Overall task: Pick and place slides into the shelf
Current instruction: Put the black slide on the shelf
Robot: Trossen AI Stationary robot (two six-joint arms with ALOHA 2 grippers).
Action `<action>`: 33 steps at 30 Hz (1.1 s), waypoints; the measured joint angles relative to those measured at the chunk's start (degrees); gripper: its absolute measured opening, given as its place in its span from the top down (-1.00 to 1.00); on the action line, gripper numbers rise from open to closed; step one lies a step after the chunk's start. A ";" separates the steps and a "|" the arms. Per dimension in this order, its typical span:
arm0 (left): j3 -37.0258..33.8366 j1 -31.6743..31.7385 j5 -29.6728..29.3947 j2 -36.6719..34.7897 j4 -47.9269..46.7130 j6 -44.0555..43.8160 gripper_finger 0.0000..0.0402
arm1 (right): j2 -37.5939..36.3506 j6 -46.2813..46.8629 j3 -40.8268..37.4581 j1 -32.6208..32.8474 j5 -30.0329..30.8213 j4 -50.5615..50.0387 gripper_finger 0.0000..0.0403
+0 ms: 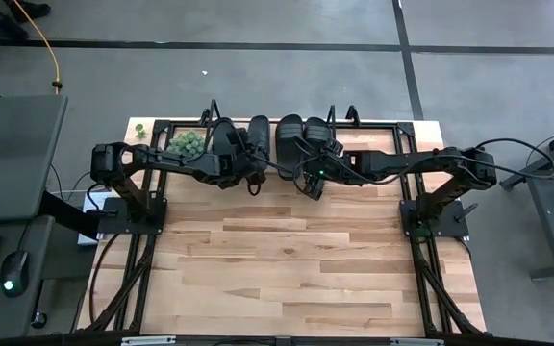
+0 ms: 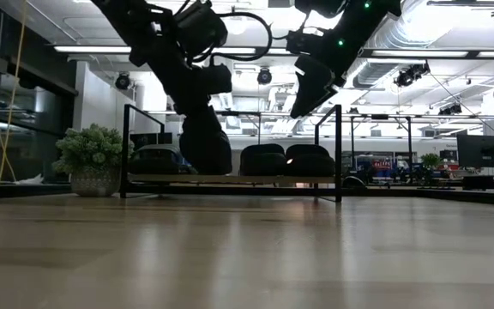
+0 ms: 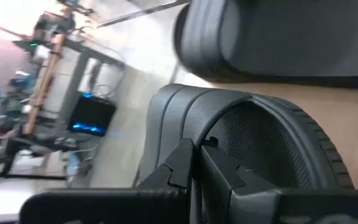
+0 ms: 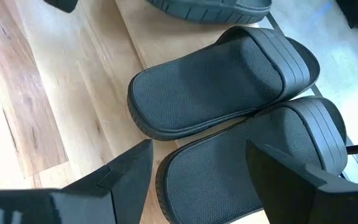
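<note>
High view: four slides [image 1: 289, 135], one shelf [image 1: 373, 123]

Two black slide sandals [image 4: 229, 81] [image 4: 253, 155] are lying side by side, touching, on the shelf's light wood board [image 4: 135, 37], straps toward its far edge. The right gripper [image 4: 197, 180] is hanging above the nearer sandal, fingers [image 4: 120, 177] spread apart. A third sandal [image 4: 210, 7] is showing partly beyond them.

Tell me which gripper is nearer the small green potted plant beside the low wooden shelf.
Left. The left gripper is over the shelf's slides, beside the plant; the right gripper is farther along, away from it.
</note>
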 joint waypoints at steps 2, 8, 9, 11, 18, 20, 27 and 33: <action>0.00 0.04 2.46 0.00 0.00 -0.36 0.94 | 0.00 -0.01 0.00 0.00 0.00 0.00 -0.23; -0.01 0.00 8.73 0.00 -0.03 -1.66 0.94 | 0.00 0.03 0.00 0.00 -0.22 -0.02 -0.23; -0.01 0.03 9.28 0.00 -0.04 -1.66 0.94 | 0.00 0.02 0.00 -0.02 -0.26 -0.02 -0.23; 0.00 0.02 9.32 0.00 -0.42 -2.02 0.94 | 0.00 0.01 0.00 -0.01 -0.26 -0.02 -0.23; 0.01 0.00 6.06 -0.02 -3.27 -4.59 0.94 | 0.00 0.01 0.00 -0.01 -0.56 -0.04 -0.23; 0.03 -0.04 6.05 -0.04 -3.49 -4.67 0.94 | 0.00 -0.01 0.00 0.00 -0.66 -0.04 -0.23; 0.03 0.00 10.21 -0.04 -4.53 -6.02 0.94 | 0.00 -0.01 -0.02 0.00 -0.66 -0.04 -0.23; 0.03 0.00 13.96 -0.04 -4.51 -6.13 0.74 | 0.00 0.00 -0.01 -0.02 -0.75 -0.04 -0.23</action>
